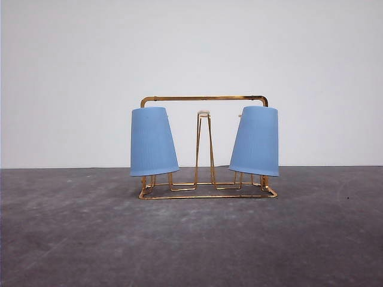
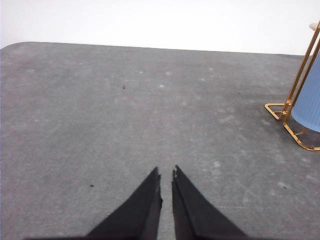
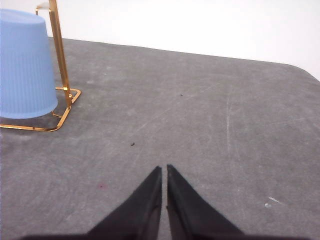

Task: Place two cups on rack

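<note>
Both cups (image 1: 154, 142) (image 1: 255, 141) hang upside down on the rack (image 1: 204, 99). They look light and slippery, best held around the ribbed wall. Left hand (image 2: 166, 173) and right hand (image 3: 164, 169) are closed, empty, well apart from them.

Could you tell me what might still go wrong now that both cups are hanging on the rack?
Both cups, left and right, sit tilted on the rack's outer prongs, rims above the wire base, so a bump might tip them off. The light rack could slide on the grey table. Both grippers, left and right, are shut and apart from it.
</note>
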{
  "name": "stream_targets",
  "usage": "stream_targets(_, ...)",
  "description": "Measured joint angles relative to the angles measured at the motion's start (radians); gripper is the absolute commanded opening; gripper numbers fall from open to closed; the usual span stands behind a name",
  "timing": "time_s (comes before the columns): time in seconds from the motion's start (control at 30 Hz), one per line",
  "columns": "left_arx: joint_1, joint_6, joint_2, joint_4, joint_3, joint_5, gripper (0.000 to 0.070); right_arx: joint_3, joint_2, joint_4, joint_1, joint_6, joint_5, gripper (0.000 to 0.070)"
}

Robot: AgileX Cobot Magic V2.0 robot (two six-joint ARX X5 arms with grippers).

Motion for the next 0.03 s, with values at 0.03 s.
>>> stream_targets(0.03, 0.000, 0.000, 0.000, 0.000, 0.000, 0.000, 0.0023, 0.000, 0.000, 0.000, 0.000, 0.000, 0.000, 0.0016)
